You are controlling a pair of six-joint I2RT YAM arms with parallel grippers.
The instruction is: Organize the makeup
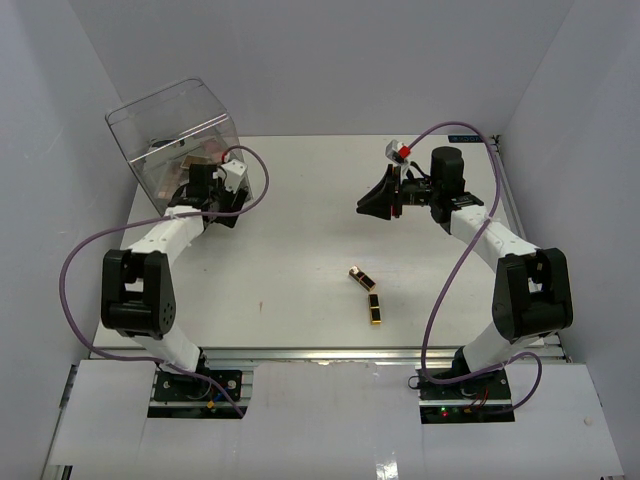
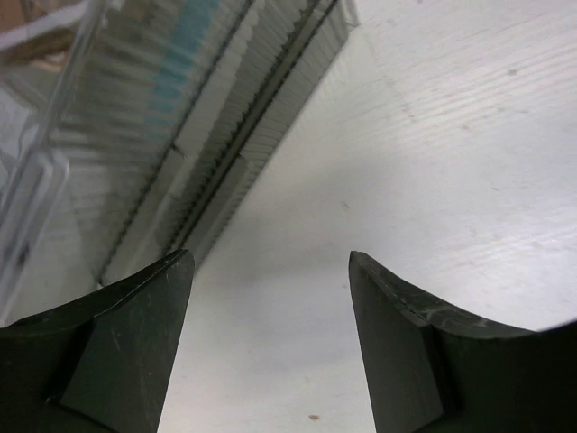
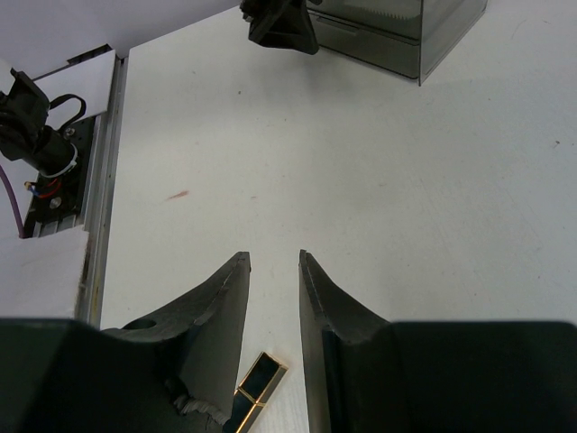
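Two slim black-and-gold lipstick tubes lie on the white table, one (image 1: 359, 275) just above the other (image 1: 375, 309), at centre right. My right gripper (image 1: 378, 197) hangs open and empty well above them; in the right wrist view one tube (image 3: 257, 388) shows below the narrowly parted fingers (image 3: 317, 298). My left gripper (image 1: 207, 187) is open and empty beside the clear plastic box (image 1: 175, 130). In the left wrist view (image 2: 270, 262) a white-blue ribbed sachet (image 2: 176, 81) shows through the box wall. Pink-brown pieces (image 1: 197, 160) lie inside the box, unclear in shape.
White walls enclose the table on the left, back and right. The clear box stands tilted at the back left corner and also shows in the right wrist view (image 3: 397, 36). Purple cables loop from both arms. A metal rail (image 1: 350, 352) runs along the near edge.
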